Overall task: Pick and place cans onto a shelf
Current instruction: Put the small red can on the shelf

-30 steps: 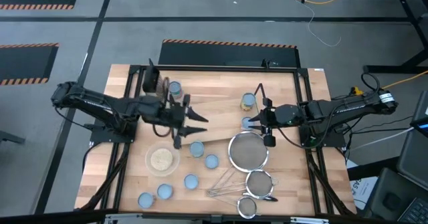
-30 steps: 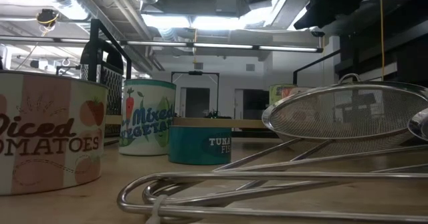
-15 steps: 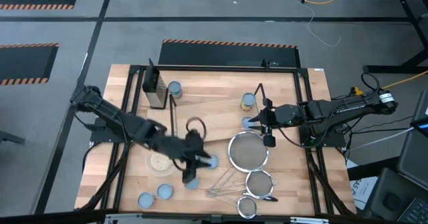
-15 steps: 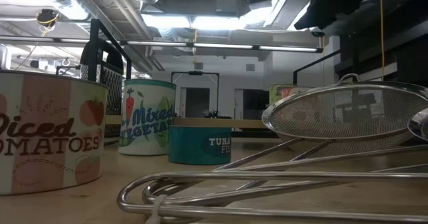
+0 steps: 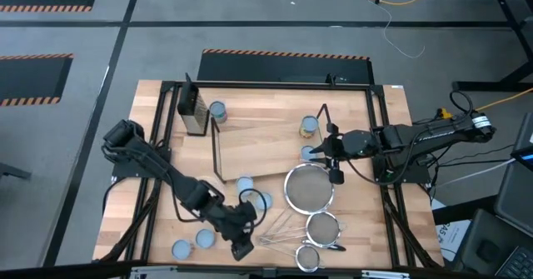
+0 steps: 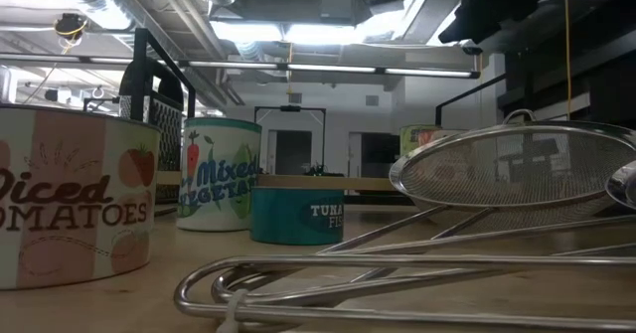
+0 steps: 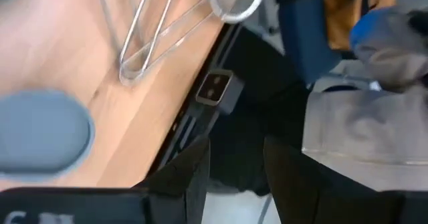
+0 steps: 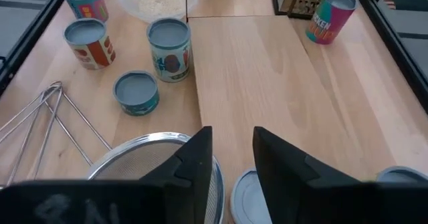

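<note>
Cans (image 5: 245,184) near the shelf (image 5: 265,150) risk being toppled by the left gripper (image 5: 242,247), its narrowly parted fingers empty; the right gripper (image 5: 331,156), likewise narrow, hovers unladen.

Bright overhead lighting; left wrist view motion-blurred.

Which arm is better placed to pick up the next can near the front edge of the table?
The left. Its gripper hangs open over the front edge, close to a can there. The right gripper waits, open, beside the shelf, much farther from those cans.
</note>
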